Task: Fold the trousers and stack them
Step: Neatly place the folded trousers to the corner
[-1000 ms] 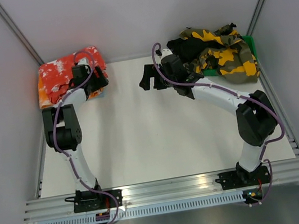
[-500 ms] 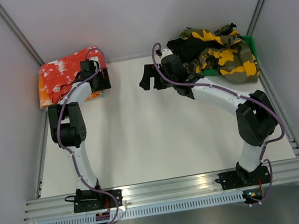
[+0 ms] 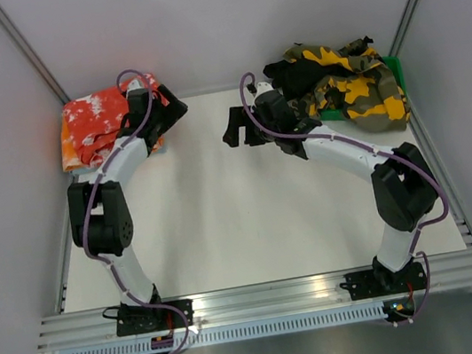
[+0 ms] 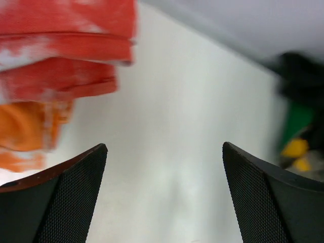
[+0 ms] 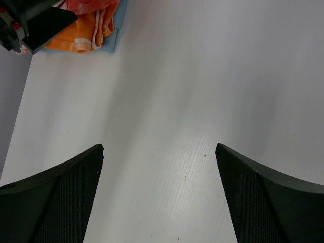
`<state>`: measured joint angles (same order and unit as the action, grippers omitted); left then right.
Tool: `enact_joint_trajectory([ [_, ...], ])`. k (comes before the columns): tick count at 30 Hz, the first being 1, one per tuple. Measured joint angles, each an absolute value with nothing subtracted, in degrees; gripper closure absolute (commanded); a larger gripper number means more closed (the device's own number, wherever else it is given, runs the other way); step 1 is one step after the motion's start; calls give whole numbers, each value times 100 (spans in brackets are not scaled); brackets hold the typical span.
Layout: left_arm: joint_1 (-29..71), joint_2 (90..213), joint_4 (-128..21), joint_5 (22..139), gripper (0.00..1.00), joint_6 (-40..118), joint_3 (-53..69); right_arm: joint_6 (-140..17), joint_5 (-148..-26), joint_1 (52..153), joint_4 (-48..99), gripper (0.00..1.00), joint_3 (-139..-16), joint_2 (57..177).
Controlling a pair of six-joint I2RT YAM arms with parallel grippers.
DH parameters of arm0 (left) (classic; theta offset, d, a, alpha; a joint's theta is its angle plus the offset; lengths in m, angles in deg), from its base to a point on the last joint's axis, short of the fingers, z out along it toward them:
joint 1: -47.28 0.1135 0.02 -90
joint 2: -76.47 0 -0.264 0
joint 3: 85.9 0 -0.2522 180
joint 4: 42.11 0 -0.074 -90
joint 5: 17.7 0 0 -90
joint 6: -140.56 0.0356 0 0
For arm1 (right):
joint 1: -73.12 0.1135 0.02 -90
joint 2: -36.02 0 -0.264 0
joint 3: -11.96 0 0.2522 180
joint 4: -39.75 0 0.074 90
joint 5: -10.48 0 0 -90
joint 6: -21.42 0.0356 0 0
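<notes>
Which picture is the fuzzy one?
Left wrist view: blur smears the red trousers and turns the far clothes heap into a smudge. Right wrist view: sharp, even table specks show. Top external view: sharp, evenly lit.

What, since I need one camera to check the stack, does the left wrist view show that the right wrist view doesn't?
Left wrist only: the folded layers of the red trousers and the blurred camouflage pile. Right wrist only: a light blue edge beside the orange trousers. Both: those orange trousers and the white table.
</notes>
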<state>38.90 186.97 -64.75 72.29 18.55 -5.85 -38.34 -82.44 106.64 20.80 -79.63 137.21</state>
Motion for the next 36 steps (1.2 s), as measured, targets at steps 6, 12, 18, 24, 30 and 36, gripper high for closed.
enact_joint_trajectory([
  [6, 3496, 18500, -5173, 6799, 0, -416, -81, -3843, -8150, 10664, 2062, 2, -7880, 13592],
  [12, 3479, 18767, -5004, 6023, 0, -1793, 129, -3904, -7951, 10664, 2027, 2, -7827, 13354],
  [18, 3455, 18841, -4950, 5367, 0, -2630, 247, -3935, -7916, 10664, 1966, 2, -7801, 13338],
  [24, 3468, 19219, -5439, 5131, 0, -3180, -175, -3948, -7901, 10664, 1924, 2, -7801, 13338],
  [30, 3527, 19307, -5857, 5039, 0, -3532, -288, -3987, -7903, 10664, 1870, 2, -7801, 13338],
  [36, 3715, 19313, -5529, 4963, 0, -3535, -286, -3990, -7912, 10664, 1859, 2, -7801, 13347],
])
